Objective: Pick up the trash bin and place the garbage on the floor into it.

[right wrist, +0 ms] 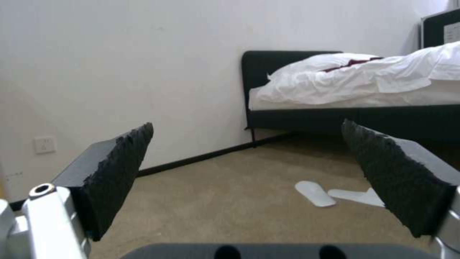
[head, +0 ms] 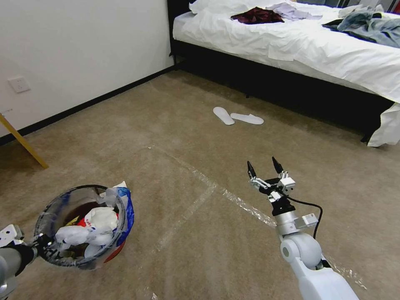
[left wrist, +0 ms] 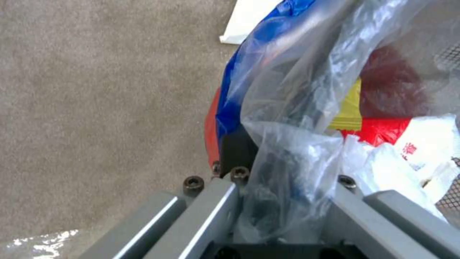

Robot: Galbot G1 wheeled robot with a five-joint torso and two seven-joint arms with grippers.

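The trash bin point(head: 79, 227), red-based with a clear blue-edged bag, hangs at my lower left. My left gripper point(head: 39, 245) is shut on its near rim. In the left wrist view the left gripper point(left wrist: 287, 183) clamps the bag and dark rim, with the bin's red base point(left wrist: 211, 133) beside it. Garbage lies inside the bin: white tissues point(head: 98, 221), a red wrapper point(left wrist: 378, 131) and a yellow scrap point(left wrist: 352, 111). A white scrap point(left wrist: 244, 21) lies on the carpet by the bin. My right gripper point(head: 263, 164) hovers open over the carpet to the right, holding nothing; its pads point(right wrist: 120, 172) stand wide apart.
Two white slippers point(head: 237, 116) lie ahead near the black-framed bed point(head: 291, 54), which carries clothes. A white wall point(head: 83, 50) with a socket runs along the left. A yellow wooden leg point(head: 25, 143) leans there. Clear tape strips point(head: 233, 198) cross the carpet.
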